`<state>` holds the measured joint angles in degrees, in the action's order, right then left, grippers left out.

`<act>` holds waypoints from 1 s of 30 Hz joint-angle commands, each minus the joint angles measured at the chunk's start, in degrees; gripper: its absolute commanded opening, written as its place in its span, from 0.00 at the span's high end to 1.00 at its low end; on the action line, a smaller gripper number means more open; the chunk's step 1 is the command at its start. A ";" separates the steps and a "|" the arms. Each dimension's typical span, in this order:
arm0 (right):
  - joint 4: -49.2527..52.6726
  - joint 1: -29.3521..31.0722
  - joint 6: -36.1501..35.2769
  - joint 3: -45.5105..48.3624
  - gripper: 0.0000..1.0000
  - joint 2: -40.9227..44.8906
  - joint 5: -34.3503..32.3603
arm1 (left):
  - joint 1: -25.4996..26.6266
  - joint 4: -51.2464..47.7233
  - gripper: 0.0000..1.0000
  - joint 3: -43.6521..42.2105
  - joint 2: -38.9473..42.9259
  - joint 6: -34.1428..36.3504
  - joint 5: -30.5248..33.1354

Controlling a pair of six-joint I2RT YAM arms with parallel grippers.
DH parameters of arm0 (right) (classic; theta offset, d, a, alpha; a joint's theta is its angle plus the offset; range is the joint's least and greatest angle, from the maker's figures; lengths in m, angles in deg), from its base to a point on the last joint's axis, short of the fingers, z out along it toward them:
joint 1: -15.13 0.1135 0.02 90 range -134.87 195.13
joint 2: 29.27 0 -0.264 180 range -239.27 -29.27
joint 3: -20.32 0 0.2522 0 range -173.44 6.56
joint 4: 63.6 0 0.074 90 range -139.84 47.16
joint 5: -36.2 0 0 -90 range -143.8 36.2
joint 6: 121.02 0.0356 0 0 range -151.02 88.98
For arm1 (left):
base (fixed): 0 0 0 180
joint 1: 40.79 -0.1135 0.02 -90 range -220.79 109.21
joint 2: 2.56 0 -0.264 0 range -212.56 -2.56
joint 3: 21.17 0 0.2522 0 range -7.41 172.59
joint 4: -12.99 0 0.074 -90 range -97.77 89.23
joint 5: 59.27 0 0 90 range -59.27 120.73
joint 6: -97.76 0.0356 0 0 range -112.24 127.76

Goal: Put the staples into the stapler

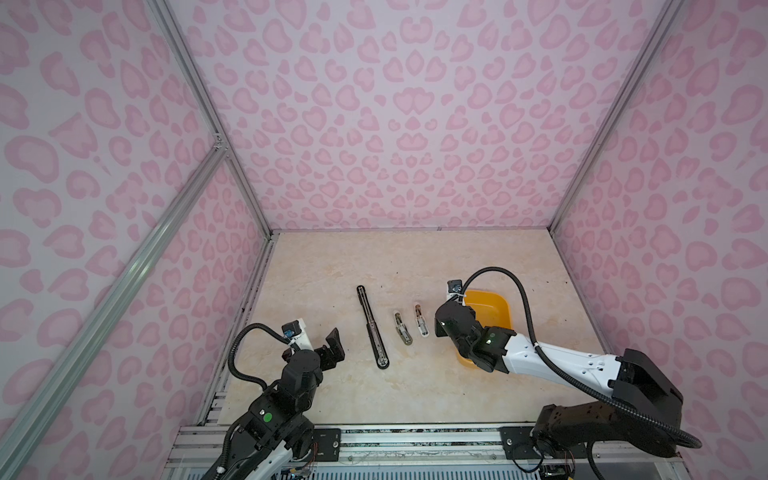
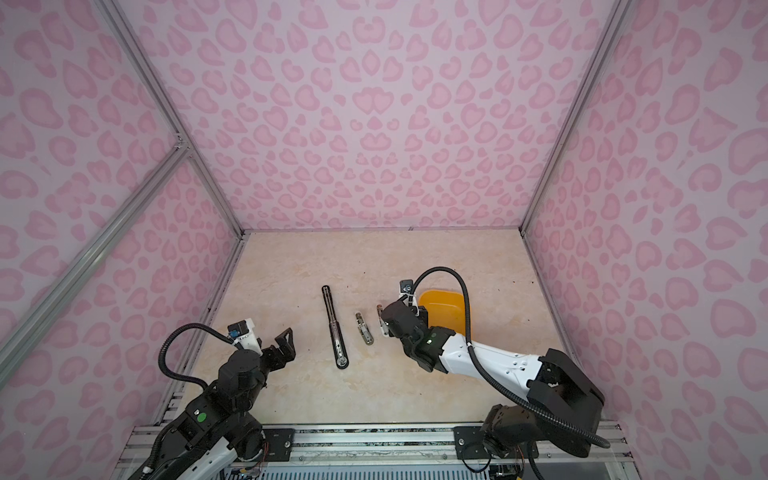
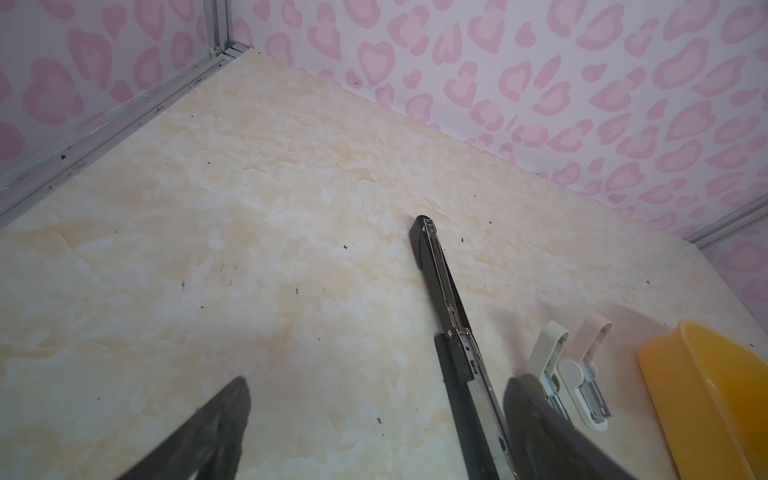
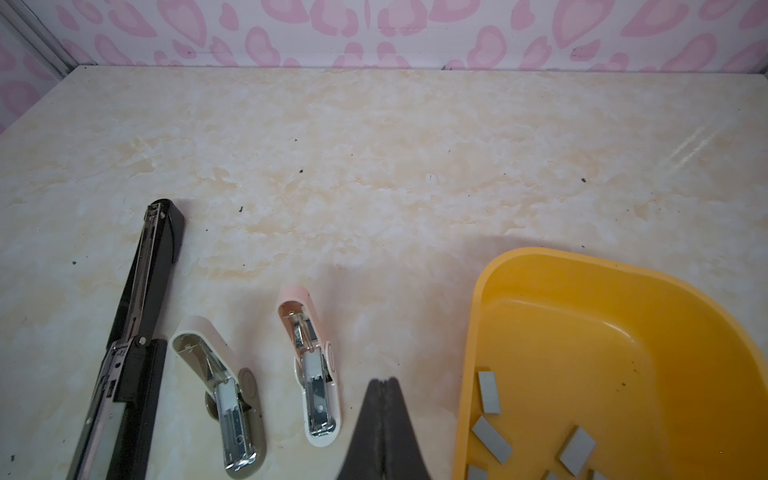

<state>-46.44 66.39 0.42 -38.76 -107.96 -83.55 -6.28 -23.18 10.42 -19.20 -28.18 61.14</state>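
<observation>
Several staples (image 4: 488,392), flat grey strips, lie in the yellow tray (image 4: 473,332) on the right of the table. Three staplers lie opened in a row: a long black stapler (image 1: 372,328), a small grey stapler (image 1: 402,329) and a small pink-and-white stapler (image 1: 420,321). My right gripper (image 4: 384,382) is shut most likely on something thin. It hangs over the table between the pink-and-white stapler (image 4: 316,374) and the tray. In both top views its wrist hides its fingers. My left gripper (image 1: 334,348) is open and empty, left of the black stapler (image 3: 453,332).
The tray (image 1: 498,307) lies partly under my right arm. Pink patterned walls with metal rails close the table at the back and both sides. Bare marble tabletop stretches behind the staplers and between the two arms at the front.
</observation>
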 commanded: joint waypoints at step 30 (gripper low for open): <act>17.73 -11.42 11.28 10.68 0.87 16.56 9.19 | -0.06 2.79 0.04 3.37 -10.79 1.04 1.26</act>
<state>-26.40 56.84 13.08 -29.27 -90.72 -78.50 -6.28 -22.85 12.69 -28.05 -26.70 61.21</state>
